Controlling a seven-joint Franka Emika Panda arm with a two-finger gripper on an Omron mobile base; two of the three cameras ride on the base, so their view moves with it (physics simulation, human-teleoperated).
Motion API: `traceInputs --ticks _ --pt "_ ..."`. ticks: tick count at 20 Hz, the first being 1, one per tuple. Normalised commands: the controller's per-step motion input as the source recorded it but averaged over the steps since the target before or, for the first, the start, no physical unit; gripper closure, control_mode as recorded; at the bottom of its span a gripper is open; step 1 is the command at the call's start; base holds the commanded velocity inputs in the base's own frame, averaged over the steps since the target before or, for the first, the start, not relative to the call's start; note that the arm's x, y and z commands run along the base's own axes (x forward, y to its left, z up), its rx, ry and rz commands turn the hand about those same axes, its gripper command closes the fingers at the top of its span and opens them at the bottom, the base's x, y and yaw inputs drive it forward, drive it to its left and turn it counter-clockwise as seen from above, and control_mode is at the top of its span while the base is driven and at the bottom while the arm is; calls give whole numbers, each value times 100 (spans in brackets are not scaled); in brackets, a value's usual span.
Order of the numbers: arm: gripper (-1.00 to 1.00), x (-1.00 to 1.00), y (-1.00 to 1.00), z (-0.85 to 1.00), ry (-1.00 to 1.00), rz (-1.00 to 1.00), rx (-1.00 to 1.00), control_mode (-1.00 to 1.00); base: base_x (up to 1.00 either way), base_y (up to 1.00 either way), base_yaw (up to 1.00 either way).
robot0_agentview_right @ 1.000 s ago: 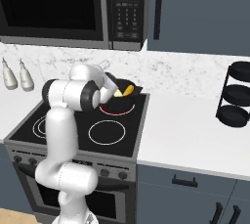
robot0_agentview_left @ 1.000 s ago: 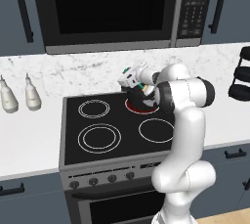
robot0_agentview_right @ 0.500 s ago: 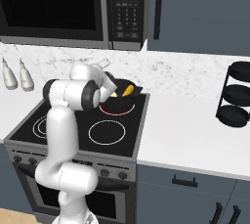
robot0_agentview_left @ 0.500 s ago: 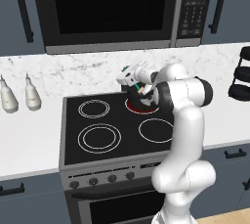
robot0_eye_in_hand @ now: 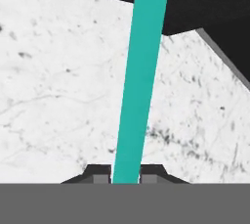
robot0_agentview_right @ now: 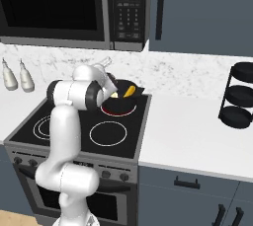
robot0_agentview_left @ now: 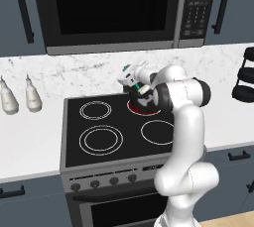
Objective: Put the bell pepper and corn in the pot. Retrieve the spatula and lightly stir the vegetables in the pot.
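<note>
Gripper (robot0_eye_in_hand: 125, 178) clamped on the green spatula (robot0_eye_in_hand: 141, 76), handle running up toward the black pot (robot0_agentview_right: 122, 100) on the stove's (robot0_agentview_left: 106, 134) back-right burner, corn (robot0_agentview_right: 129, 91) inside.

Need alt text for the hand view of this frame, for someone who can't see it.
The gripper is shut on the spatula, whose straight teal-green handle runs from between the two dark fingertips up to the top of the picture. Behind it lies white marbled surface, with the dark curved edge of the pot across the top.
</note>
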Motion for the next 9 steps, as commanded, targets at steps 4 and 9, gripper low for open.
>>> traceInputs --ticks 4,9 --pt "100 1 -14 0 -28 7 1 -100 0 0 0" --pt "100 0 -3 -3 -19 10 14 -100 0 0 0"
